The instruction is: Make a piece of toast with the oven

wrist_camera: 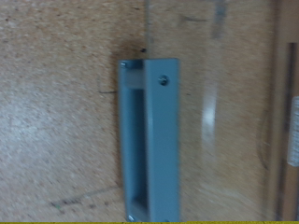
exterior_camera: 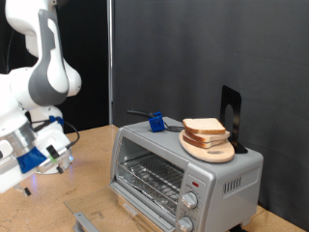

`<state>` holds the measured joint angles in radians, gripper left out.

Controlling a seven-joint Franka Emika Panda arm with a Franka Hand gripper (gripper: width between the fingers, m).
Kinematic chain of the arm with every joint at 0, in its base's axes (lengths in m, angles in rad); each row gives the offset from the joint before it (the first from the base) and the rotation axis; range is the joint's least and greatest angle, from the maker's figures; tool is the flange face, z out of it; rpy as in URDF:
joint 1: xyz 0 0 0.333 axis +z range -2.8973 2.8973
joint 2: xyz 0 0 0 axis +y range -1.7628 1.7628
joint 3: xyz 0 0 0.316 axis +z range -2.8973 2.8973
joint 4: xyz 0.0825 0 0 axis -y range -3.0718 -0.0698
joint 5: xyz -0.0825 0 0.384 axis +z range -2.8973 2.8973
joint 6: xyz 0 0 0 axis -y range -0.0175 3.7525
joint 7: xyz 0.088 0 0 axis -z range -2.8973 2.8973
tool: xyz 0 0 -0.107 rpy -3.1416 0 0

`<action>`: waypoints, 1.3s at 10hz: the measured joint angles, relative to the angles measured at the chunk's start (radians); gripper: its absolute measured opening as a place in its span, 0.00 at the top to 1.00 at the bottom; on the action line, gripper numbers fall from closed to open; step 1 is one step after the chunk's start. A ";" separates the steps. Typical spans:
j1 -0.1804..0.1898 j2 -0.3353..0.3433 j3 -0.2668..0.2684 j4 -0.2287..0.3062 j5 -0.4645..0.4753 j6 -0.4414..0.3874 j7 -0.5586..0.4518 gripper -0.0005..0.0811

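Note:
The silver-grey oven (exterior_camera: 224, 172) stands at the exterior view's right, with its wire rack (exterior_camera: 150, 176) bare and knobs (exterior_camera: 189, 202) at its right front. Its glass door is folded down and open, and the door handle (exterior_camera: 85, 218) reaches the exterior view's bottom edge. Three near-identical bread slices (exterior_camera: 205, 128) lie stacked on a round wooden plate (exterior_camera: 214, 153) on top of the oven. My gripper (exterior_camera: 56, 158) hangs at the exterior view's left, apart from the oven, with nothing seen in it. The wrist view shows the grey-blue door handle (wrist_camera: 149, 140) on the glass over the speckled tabletop, and no fingers.
A blue-handled utensil (exterior_camera: 154, 122) lies on the oven top to the exterior view's left of the plate. A black upright stand (exterior_camera: 230, 114) rises behind the bread. The tan tabletop (exterior_camera: 92, 164) stretches between my arm and the oven. A dark curtain closes off the back.

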<state>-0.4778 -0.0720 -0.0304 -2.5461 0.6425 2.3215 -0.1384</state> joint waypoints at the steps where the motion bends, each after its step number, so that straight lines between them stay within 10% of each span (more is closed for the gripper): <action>1: -0.005 -0.024 -0.012 0.023 0.000 -0.060 0.012 0.16; 10: 0.011 -0.129 -0.002 0.092 0.068 -0.480 0.063 0.16; 13: 0.059 -0.213 0.024 0.071 0.183 -0.500 -0.136 0.16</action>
<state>-0.4189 -0.2853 -0.0065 -2.4746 0.8254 1.8218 -0.2744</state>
